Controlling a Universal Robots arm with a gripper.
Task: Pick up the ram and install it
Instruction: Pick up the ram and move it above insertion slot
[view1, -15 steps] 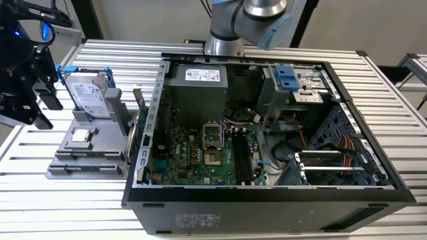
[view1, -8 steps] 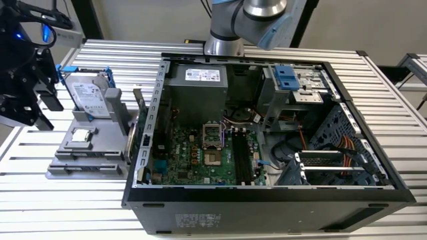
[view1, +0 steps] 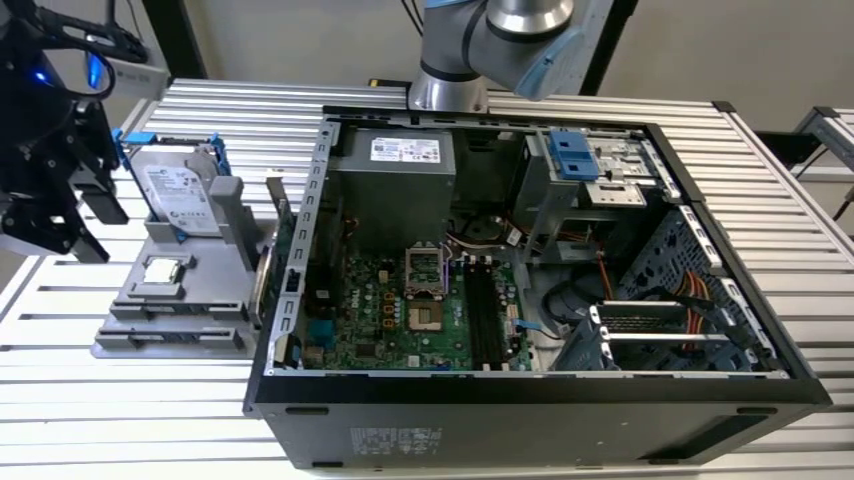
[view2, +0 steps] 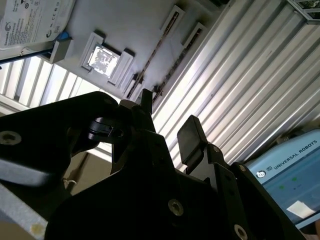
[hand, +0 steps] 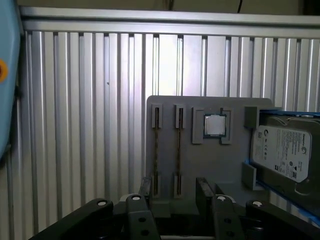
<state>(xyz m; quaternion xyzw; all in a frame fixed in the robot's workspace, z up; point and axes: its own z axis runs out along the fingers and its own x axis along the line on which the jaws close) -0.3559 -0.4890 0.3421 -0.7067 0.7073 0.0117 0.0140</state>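
Two slim ram sticks stand on edge in the slots of a grey holder (hand: 230, 165). One stick (hand: 156, 150) lies beside the other (hand: 178, 150) in the first wrist view. The second wrist view shows a stick (view2: 153, 54) as a thin dark line. My black gripper (hand: 175, 192) hovers above the holder's near end, open, with nothing between its fingers (view2: 190, 135). In the exterior view the gripper (view1: 94, 220) hangs at the far left, above and left of the holder (view1: 140, 320). The black memory slots (view1: 481, 315) on the motherboard sit inside the open case.
A silver hard drive (view1: 180, 190) in a blue frame and a small square silver chip (view1: 163, 268) share the holder. The open computer case (view1: 534, 400) fills the middle of the ribbed metal table (view1: 120, 420). The arm's base (view1: 447, 85) stands behind the case.
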